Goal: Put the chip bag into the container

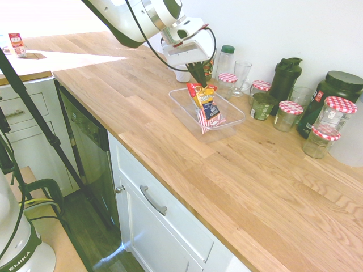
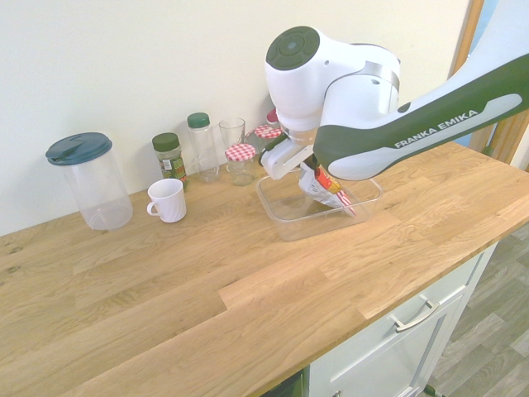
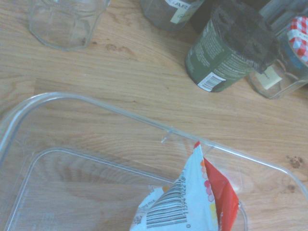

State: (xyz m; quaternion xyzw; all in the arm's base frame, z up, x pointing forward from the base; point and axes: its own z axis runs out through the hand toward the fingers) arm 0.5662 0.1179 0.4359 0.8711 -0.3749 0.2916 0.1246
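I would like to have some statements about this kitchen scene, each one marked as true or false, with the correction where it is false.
1. The gripper is closed on the chip bag. True.
2. The container is made of dark metal. False: it is clear plastic.
3. The white mug lies on its side. False: it stands upright.
4. The tall pitcher has a dark blue lid. True.
5. The chip bag's striped end points up to the gripper. False: it points down, into the container.
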